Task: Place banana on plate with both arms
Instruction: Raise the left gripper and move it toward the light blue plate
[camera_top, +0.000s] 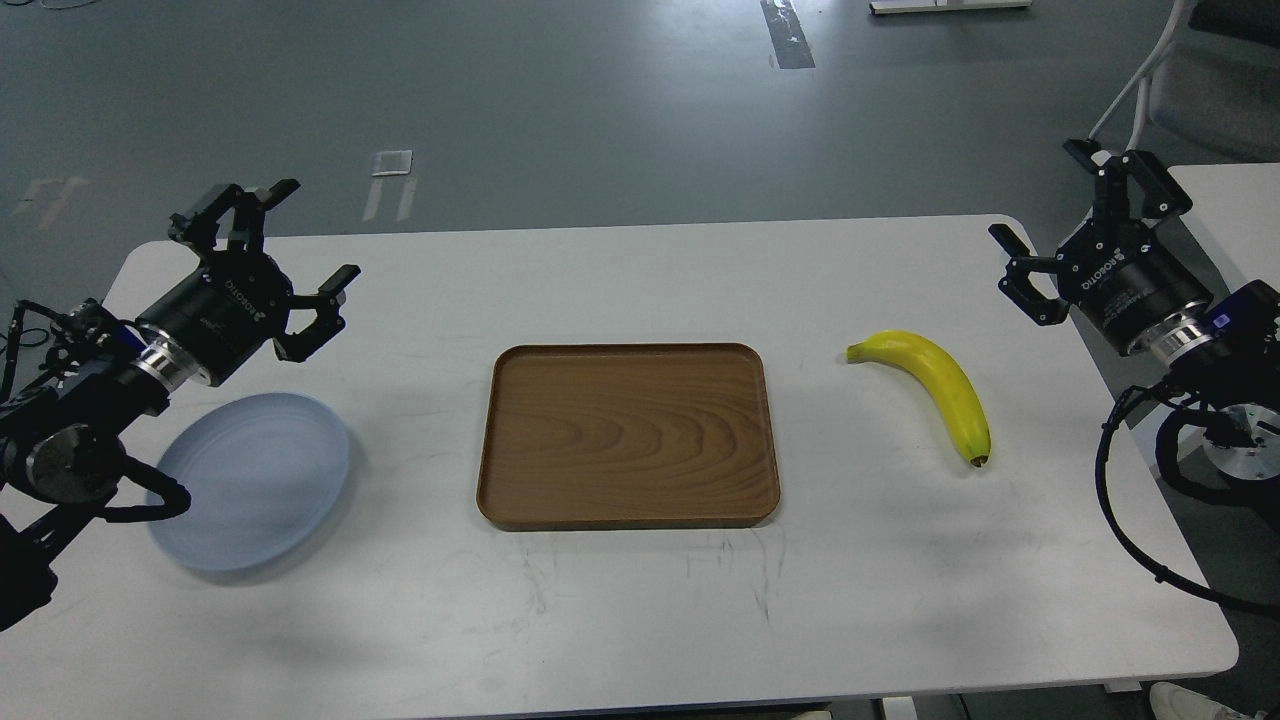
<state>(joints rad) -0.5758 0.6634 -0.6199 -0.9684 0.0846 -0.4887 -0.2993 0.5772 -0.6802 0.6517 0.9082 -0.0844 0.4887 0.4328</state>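
Two grippers spread wide, banana off the plate

Both the left gripper (285, 240) and the right gripper (1075, 215) hover with fingers apart, holding nothing. The banana (935, 385) lies on the white table (620, 610), right of the wooden tray (628, 435). The pale blue-grey plate (255, 480) sits far left, beneath the left arm.

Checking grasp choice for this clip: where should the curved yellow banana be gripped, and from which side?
Probably mid-body on the curved yellow banana, from above with the open right tool, the nearer one. It lies flat on the white table with clear space around it, so fingers can straddle its width there.
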